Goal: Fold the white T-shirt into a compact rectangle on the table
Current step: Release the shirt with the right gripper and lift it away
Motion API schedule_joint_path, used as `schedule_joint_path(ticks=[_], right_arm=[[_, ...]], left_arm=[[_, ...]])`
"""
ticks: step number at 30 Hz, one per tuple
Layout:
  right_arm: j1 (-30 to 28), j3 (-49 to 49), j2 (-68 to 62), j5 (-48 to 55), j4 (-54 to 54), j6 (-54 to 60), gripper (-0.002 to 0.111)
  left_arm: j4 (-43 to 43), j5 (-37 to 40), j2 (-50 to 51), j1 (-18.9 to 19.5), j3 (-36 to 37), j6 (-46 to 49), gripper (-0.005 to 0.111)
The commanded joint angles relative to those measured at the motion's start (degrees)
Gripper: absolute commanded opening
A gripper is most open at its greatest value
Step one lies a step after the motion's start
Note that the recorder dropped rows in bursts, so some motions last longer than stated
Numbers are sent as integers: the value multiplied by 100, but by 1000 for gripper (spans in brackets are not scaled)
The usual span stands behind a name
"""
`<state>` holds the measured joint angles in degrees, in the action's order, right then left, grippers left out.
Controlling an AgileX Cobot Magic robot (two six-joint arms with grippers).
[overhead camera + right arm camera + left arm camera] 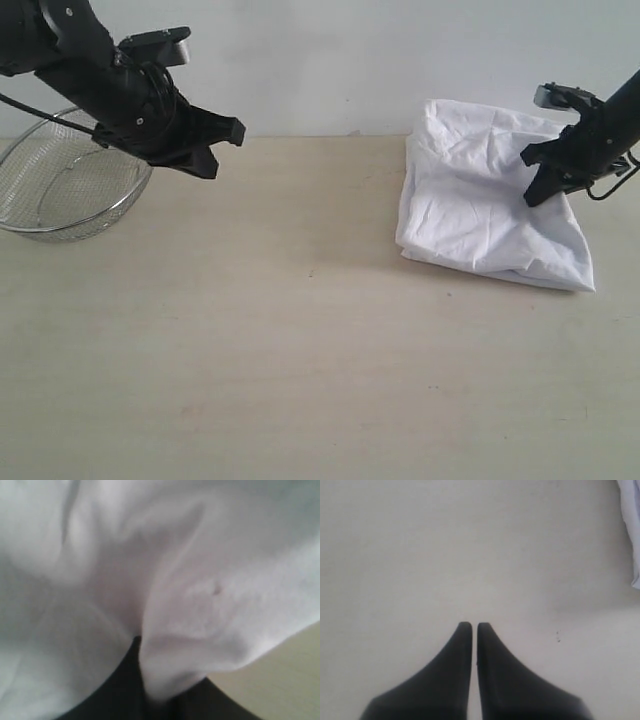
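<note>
T-shirt (pixel 210 595) fold between right pincer (pixel 147 675) tips, wrist view only

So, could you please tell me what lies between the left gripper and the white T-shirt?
Only bare table lies between the left gripper and the white T-shirt; the exterior view shows this stretch, and the left wrist view agrees.

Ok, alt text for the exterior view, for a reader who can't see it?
A white T-shirt, folded into a wrinkled rough rectangle, lies at the right of a pale table, with the right gripper pinching its cloth. The left gripper hangs shut above the table's left side, near a steel mesh bowl.
</note>
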<state>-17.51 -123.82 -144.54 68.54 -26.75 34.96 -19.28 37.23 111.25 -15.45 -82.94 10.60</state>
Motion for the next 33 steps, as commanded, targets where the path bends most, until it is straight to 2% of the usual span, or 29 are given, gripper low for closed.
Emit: schedule_joint_path(ticks=[1,6,11,12,14,15,16,17,18,19,20,21,25,33], right_arm=[[169,42,-131,25,196,87,0],[141,29,-131,-21,566,-35,0],[141,29,-131,-265,405,-247,0],[141,29,-121,-255,405,-312,4],[141,29,-110,-255,405,-363,20],[141,29,-96,-292,396,-443,32],[141,29,-64,-371,341,-629,61],[141,29,-52,-371,329,-667,71],[141,29,9,-373,351,-853,73],[141,29,60,-363,363,-902,69],[141,29,141,-363,400,-1022,59],[141,29,215,-305,400,-1046,55],[33,29,618,-64,403,-1451,68],[-467,332,1095,143,292,-1680,67]], left_arm=[[21,-173,-124,22,235,-55,4],[21,-241,-208,22,252,14,4],[-126,-241,-208,22,252,133,4],[-126,-226,-208,22,252,144,4],[-126,-208,-208,22,252,144,4],[-126,-199,-208,22,252,164,4],[-126,-199,-208,22,252,189,4],[-126,-199,-208,22,252,189,4],[-126,-199,-208,22,252,189,4],[-126,-182,-208,22,252,189,4],[-126,-152,-208,22,252,189,4],[-126,-121,-208,22,252,189,4],[-126,-54,-208,22,252,189,4],[-126,47,-208,22,252,189,4]])
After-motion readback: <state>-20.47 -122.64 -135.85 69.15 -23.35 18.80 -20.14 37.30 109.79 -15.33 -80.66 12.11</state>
